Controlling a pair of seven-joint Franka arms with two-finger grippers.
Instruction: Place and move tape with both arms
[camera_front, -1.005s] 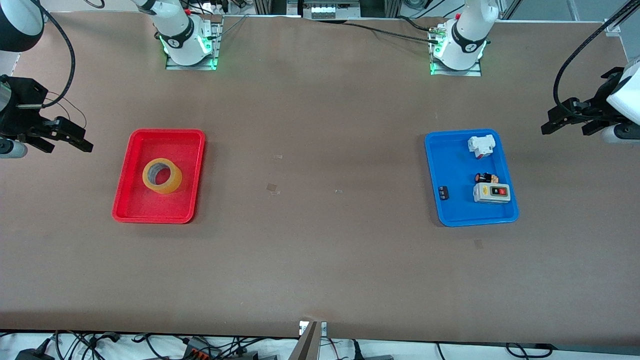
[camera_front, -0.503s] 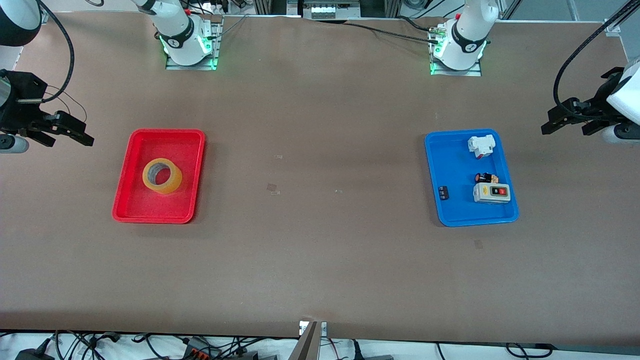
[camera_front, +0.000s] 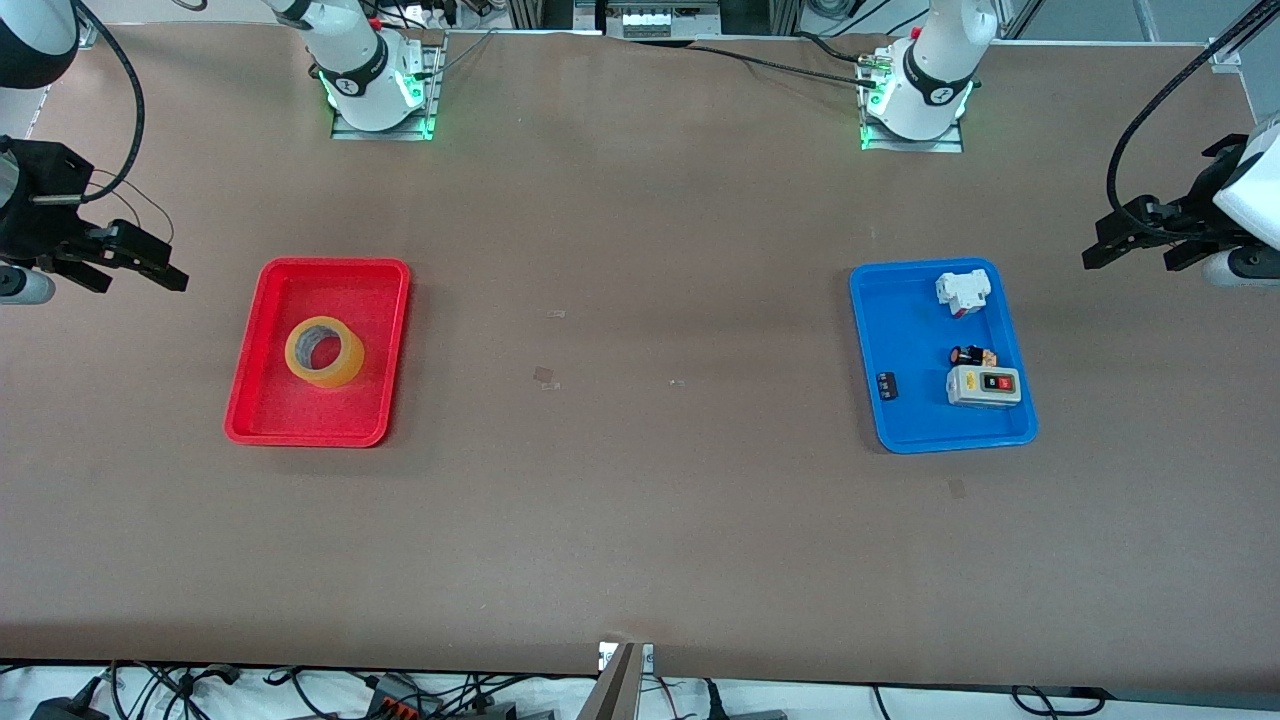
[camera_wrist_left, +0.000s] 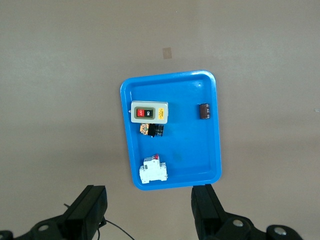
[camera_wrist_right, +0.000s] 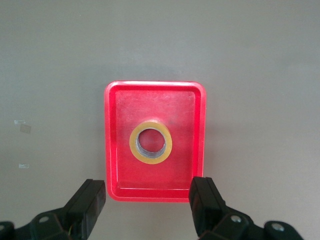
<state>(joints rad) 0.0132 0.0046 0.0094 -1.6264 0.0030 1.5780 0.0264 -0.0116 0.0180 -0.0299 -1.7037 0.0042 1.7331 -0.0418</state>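
Tape (camera_front: 324, 351) lies in red tray (camera_front: 385, 345) — both end effectors (left (camera_front: 1140, 245), right (camera_front: 120, 265)) spread, aloft.

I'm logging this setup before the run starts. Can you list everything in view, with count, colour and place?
tape: 1, yellow-tan, flat in the red tray
red tray: 1, red, toward the right arm's end
blue tray: 1, blue, toward the left arm's end
white block part: 1, white, in the blue tray
switch box: 1, grey, in the blue tray
small black parts: 2, black, in the blue tray
right gripper: 1, black, open, beside the red tray
left gripper: 1, black, open, beside the blue tray
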